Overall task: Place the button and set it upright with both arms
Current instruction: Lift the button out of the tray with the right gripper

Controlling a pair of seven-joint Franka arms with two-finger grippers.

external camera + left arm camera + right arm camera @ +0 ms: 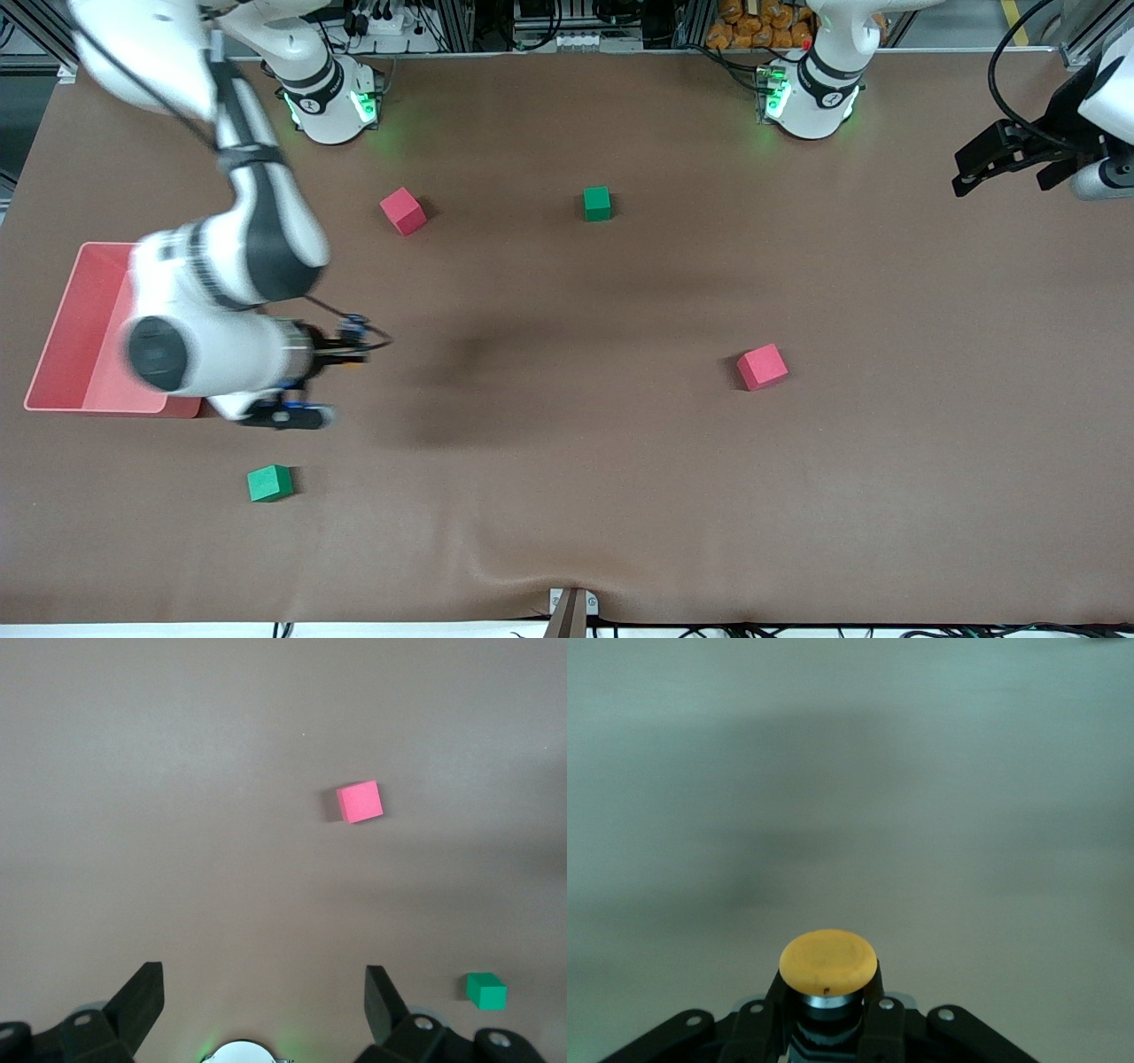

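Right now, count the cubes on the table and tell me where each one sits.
4. One red cube and one green cube lie near the arm bases; another red cube sits toward the left arm's end; another green cube is nearest the front camera. The right arm may hide more.

White arms (257,239) (black bands, green-lit bases).

A brown table cover (567,496) is spread across the whole work surface. Four small foam-like cubes are set on it, well apart: a red cube (403,211) and a green cube (597,203) farther from the front camera, a second red cube (762,367) toward the left arm's end, and a second green cube (269,483) nearest the camera. A shallow pink rectangular tray (75,328) is seen at the right arm's end.
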